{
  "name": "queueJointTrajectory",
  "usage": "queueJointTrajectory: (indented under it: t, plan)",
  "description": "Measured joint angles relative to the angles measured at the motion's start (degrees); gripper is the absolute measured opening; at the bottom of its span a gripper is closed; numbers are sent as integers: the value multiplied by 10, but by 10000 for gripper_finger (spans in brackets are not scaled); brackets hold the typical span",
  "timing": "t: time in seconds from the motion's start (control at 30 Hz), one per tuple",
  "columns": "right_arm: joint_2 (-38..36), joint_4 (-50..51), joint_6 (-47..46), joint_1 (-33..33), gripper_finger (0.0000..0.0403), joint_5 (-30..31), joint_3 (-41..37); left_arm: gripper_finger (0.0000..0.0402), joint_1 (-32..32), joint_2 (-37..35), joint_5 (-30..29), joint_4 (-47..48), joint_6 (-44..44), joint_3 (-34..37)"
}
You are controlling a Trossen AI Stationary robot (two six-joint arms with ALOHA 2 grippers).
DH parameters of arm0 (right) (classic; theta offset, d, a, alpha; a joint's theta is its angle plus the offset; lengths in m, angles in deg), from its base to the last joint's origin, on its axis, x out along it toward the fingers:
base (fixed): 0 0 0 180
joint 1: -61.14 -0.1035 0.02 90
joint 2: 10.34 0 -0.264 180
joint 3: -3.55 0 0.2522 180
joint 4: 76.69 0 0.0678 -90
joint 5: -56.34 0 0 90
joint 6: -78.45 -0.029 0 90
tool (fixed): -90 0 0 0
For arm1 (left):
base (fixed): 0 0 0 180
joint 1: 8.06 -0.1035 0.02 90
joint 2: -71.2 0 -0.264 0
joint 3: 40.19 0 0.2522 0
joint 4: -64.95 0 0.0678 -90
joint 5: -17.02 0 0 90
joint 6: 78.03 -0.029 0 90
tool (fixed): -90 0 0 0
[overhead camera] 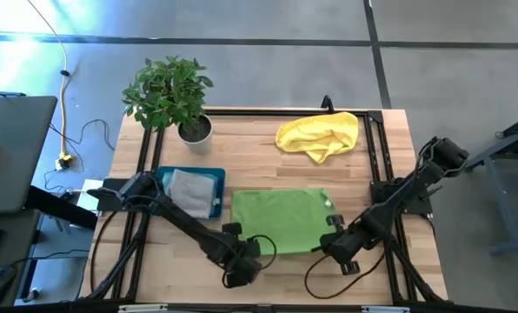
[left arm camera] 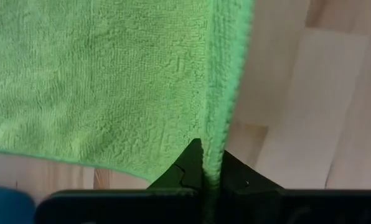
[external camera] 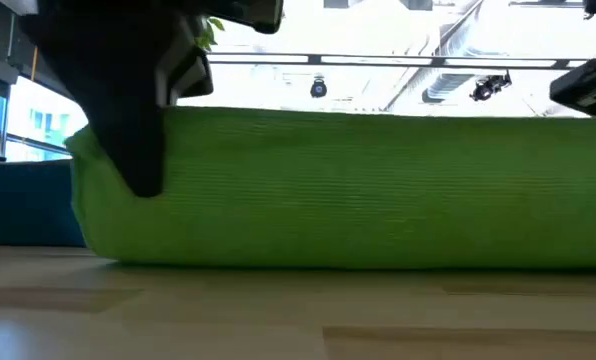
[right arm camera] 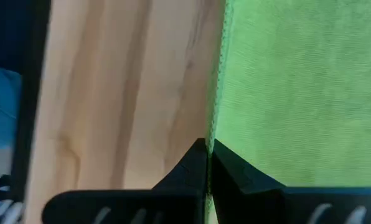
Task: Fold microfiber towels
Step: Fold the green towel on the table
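A lime green towel (overhead camera: 276, 219) lies spread at the table's middle, with its near edge raised; in the low view it stands as a green wall (external camera: 358, 190) with its lower part on the wood. My left gripper (overhead camera: 242, 254) is shut on the towel's near left corner. My right gripper (overhead camera: 335, 248) is shut on its near right corner. A yellow towel (overhead camera: 320, 135) lies crumpled at the far right. A grey towel (overhead camera: 189, 191) lies in the dark teal tray (overhead camera: 217, 174). My left gripper pinches the green towel's hemmed edge (left arm camera: 214, 146) at its near left corner between its two fingers. The hem runs straight away from the fingertips. The corner is held above the table and the rest of the towel lies on the wood. My right gripper pinches the green towel's edge (right arm camera: 215, 134) at its near right corner between its two fingers. The edge runs straight away from the fingertips. The corner is held up and the far part of the towel lies on the table.
A potted plant (overhead camera: 174, 91) stands at the far left. The teal tray sits left of the green towel. Black frame rails (overhead camera: 376, 148) run along the table's sides. Bare wood (overhead camera: 259, 143) lies between the green towel and the far edge.
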Motion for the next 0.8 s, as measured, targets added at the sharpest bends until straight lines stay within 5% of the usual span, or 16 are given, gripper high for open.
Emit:
queueJointTrajectory:
  t: [0.4,0.8]
  plan:
    - [7,117,44,52,0,130,0,0,-55,0,-118,63,-74,0]
    - [8,131,157,153,0,181,0,0,-139,2,-130,103,-78,1]
